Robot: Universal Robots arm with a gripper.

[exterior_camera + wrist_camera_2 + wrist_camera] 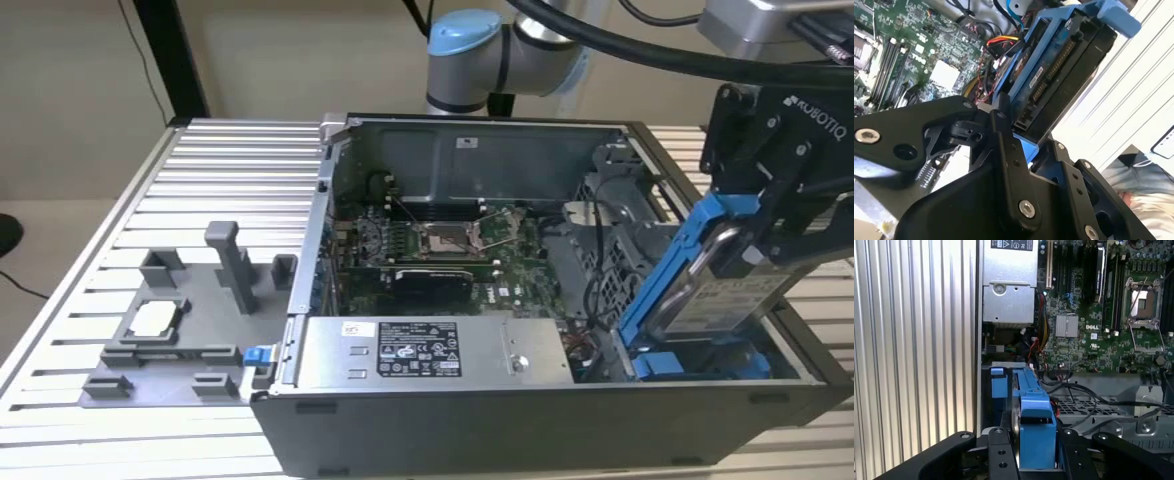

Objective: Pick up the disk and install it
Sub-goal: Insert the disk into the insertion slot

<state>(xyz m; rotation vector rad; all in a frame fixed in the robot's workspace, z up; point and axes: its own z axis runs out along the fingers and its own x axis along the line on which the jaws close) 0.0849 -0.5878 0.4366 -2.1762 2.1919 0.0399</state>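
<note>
The disk [718, 298], a silver drive with a white label in a blue bracket, hangs tilted on edge over the open computer case [534, 425] at the exterior view's right. My gripper [742, 250] is shut on its upper end. The disk's lower end reaches down toward the blue-edged drive bay [694, 363] in the case's front right corner. In the second wrist view the disk [1064, 70] shows its connector edge beyond my gripper [1026, 142]. In the first wrist view the blue bracket [1034, 410] sits between the black fingers [999, 452] of my gripper [1036, 450].
Inside the case lie the motherboard [441, 240], a grey power supply box [427, 350] with a white label, and loose cables [587, 225]. A grey tray [200, 375] carrying a small silver chip [154, 318] stands on the ribbed table [227, 160] at the exterior view's left.
</note>
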